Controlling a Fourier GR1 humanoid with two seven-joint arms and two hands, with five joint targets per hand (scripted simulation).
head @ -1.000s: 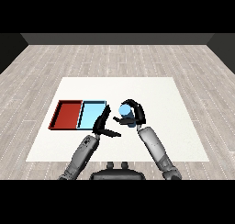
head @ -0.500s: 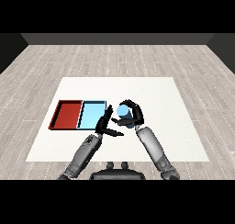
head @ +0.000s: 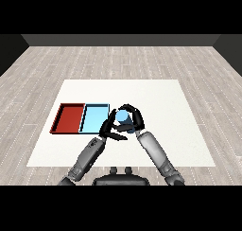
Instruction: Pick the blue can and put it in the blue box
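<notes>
I see the right hand [head: 133,119] has carried the can [head: 123,117] leftward over the last second: it was well to the right of the trays, and now it sits just beside the blue tray's [head: 94,118] right edge, not yet over it. Its fingers curl round the can, holding it upright as far as I can tell. The left hand [head: 108,127] has stayed close in, now almost against the can, fingers straight and spread, holding nothing; I cannot tell whether it touches the can.

My read is that the pick is done and the right hand is bringing the can to the open left hand, which is to take it over before it goes to the blue tray.

The red tray [head: 69,118] lies against the blue one on its left. Both rest on the white table [head: 165,102], which stands on a pale wood-plank floor [head: 121,59] with a dark wall [head: 121,39] behind.
</notes>
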